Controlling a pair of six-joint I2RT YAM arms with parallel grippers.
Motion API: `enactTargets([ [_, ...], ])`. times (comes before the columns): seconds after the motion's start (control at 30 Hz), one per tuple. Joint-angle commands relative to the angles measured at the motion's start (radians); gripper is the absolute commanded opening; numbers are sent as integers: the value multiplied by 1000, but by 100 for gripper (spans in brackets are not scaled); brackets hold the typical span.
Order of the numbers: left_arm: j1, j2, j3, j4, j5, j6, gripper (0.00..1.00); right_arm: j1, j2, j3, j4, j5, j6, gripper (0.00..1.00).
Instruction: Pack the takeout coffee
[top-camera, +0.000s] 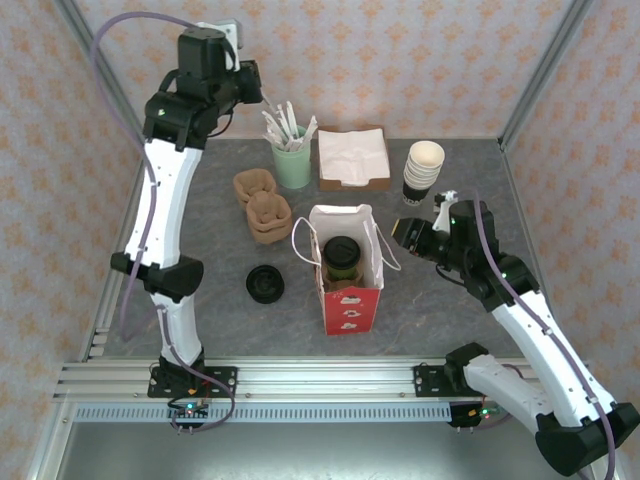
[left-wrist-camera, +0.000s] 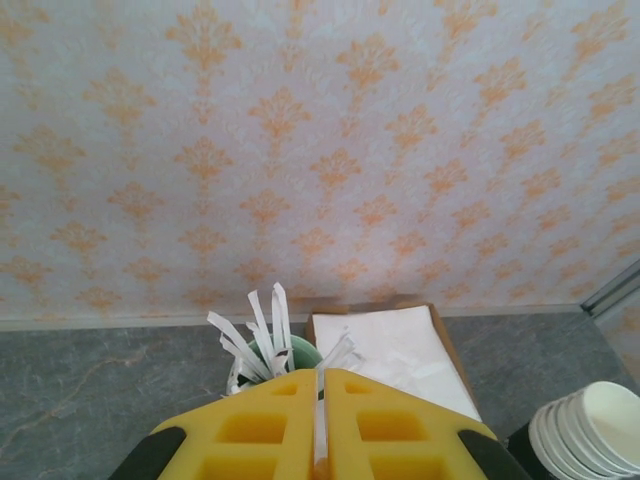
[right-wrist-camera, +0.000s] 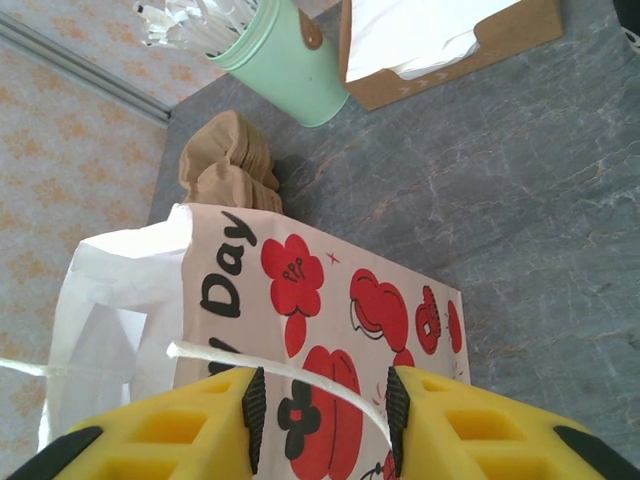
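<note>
The takeout coffee (top-camera: 340, 258), a dark olive cup with a black lid, stands upright inside the red-and-white paper bag (top-camera: 350, 300) at the table's middle. My right gripper (top-camera: 405, 232) is partly open just right of the bag. In the right wrist view its fingers (right-wrist-camera: 322, 400) straddle the bag's white cord handle (right-wrist-camera: 290, 375), with the flowered bag side (right-wrist-camera: 330, 300) right behind. My left gripper (top-camera: 250, 80) hangs high above the mint-green stirrer cup (top-camera: 293, 165). It is shut (left-wrist-camera: 322, 375) on a thin white stirrer (left-wrist-camera: 320, 420).
A loose black lid (top-camera: 265, 284) lies left of the bag. Brown cup sleeves (top-camera: 262, 205) sit behind it. A napkin box (top-camera: 352, 158) and a stack of nested cups (top-camera: 423, 170) stand at the back right. Walls close in the table's sides and back.
</note>
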Motion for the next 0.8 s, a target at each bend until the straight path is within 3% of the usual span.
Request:
enactTargets([
  [0.0,-23,-155,-49,-32,47,40,11,5,33,68,16,115,-57,39],
  [0.13,-81,-306,-166,-50,34,89,11,-8,103,170,-3,276,-91,39],
  [0.27,-132,-459,-321,-21,94,60,11,-42,206,288,11,323,-110,39],
  [0.5,-240,-612,-475,-14,202,-13,11,-54,443,493,-22,292,-175,39],
  [0.77,-363,-664,-550,19,281,-80,11,-54,673,686,-70,257,-246,39],
])
